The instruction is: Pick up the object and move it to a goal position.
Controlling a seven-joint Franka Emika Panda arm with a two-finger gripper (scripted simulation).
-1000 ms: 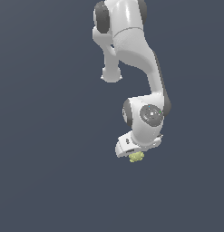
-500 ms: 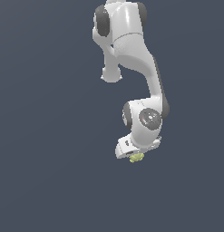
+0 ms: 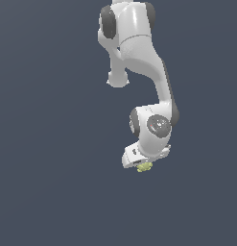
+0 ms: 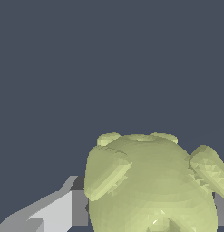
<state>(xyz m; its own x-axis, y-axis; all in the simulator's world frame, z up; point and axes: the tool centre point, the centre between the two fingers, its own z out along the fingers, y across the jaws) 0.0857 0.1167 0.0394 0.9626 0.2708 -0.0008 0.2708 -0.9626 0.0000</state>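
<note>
Plain dark-grey surround; fingers (image 4: 63,210) pinch the object (image 3: 144,166).

Small lumpy yellow-green object (image 3: 144,166), faceted surface with stubby knobs sticking out at its sides and top, tucked right under the claw (image 3: 143,164), touching a grey finger (image 4: 63,208) on one side, filling much of the wrist view

My arm (image 3: 139,53) is glossy white with rounded, bulbous links and dark grey bands at the joints. I see a round dark grey cap on the wrist housing (image 3: 157,126). The tool (image 3: 139,161) body is boxy white; its fingers (image 4: 63,210) look flat, pale grey.
</note>
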